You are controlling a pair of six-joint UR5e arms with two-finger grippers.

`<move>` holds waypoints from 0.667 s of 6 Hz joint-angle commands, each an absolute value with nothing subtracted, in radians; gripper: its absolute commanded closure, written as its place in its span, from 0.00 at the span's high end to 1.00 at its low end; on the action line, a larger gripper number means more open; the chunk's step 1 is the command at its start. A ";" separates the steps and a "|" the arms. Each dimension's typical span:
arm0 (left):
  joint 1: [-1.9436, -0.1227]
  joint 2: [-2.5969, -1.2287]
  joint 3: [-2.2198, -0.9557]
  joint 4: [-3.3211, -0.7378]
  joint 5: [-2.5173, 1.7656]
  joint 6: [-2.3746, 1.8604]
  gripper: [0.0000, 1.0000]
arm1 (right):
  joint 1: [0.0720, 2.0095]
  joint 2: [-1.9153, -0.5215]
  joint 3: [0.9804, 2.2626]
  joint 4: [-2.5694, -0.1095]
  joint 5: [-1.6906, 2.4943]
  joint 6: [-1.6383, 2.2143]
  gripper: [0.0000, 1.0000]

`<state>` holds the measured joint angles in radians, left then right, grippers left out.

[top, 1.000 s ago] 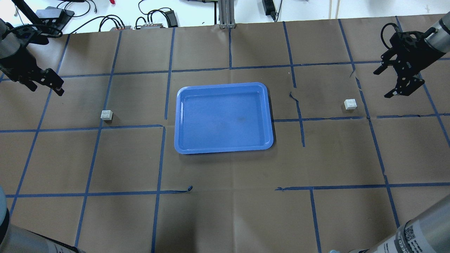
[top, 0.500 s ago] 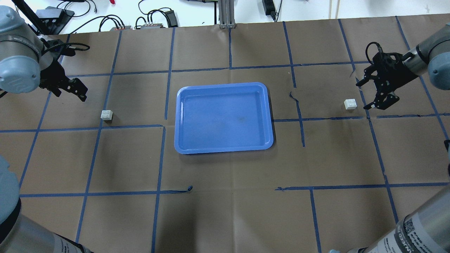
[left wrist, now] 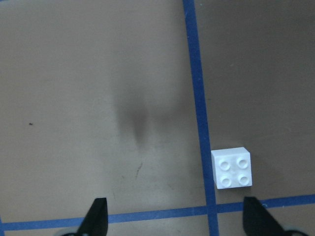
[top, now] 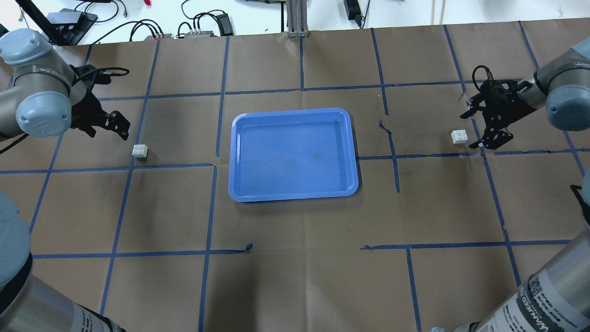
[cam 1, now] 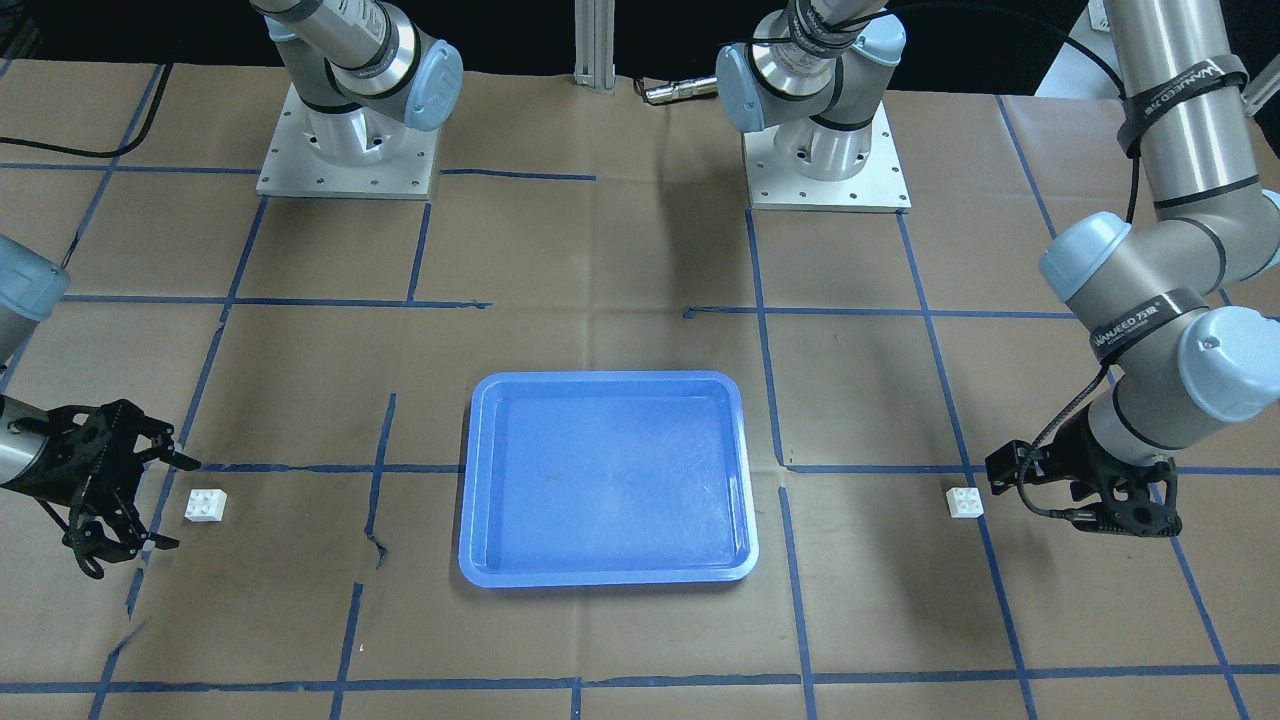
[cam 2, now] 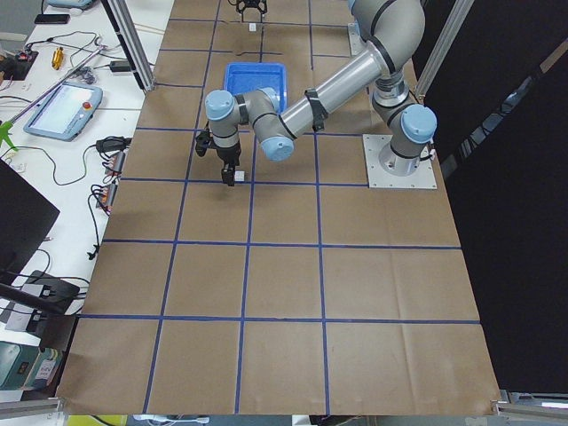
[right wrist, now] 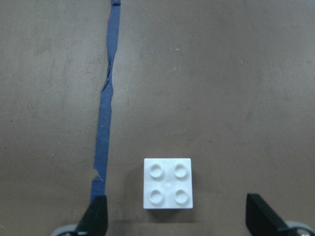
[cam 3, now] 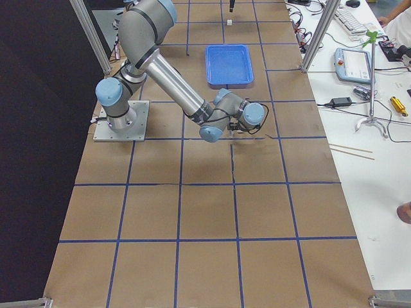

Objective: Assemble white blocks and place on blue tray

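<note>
Seen from overhead, the left gripper [top: 109,129] hangs over the brown paper-covered table [top: 295,286] at the far left, its jaws spread wide and holding nothing. The left wrist camera shows its two dark fingertips [left wrist: 98,216] far apart at the bottom of the picture. The left white block [top: 140,150] lies studs up on the paper just beside that gripper, on the side toward the tray and free of both fingers. In the wrist view this block [left wrist: 232,168] sits ahead of the tips and closer to the right-hand one, tight against a blue tape line [left wrist: 199,123] and just above where it crosses another. The blue tray [top: 295,110] rests flat in the middle of the table with nothing in it, well apart from both blocks. Farther right, the right white block [top: 459,136] stands studs up on bare paper, next to a torn strip of tape. The right gripper [top: 474,130] is just beside it on the outer side, jaws wide open and empty. From its wrist camera the block [right wrist: 168,183] lies just ahead of the fingertips [right wrist: 96,219], roughly midway across the gap and touching neither. The front view shows the same, with the right gripper [cam 1: 175,503] open toward its block [cam 1: 205,505].
</note>
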<state>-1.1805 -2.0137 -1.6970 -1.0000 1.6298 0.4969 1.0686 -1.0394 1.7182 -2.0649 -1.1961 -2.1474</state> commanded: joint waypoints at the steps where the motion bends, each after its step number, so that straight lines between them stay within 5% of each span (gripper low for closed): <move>1: -1.206 -2.042 -1.700 -0.985 1.628 0.486 0.95 | 1.068 -1.042 1.732 -2.080 -1.201 -2.149 1.00; 4: -1.207 -2.085 -1.704 -0.962 1.603 0.492 0.94 | 1.069 -1.042 1.733 -2.065 -1.200 -2.149 1.00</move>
<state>-1.2066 -2.0725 -1.7027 -0.9628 1.6089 0.4896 1.0691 -1.0415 1.7329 -2.0680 -1.1989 -2.1476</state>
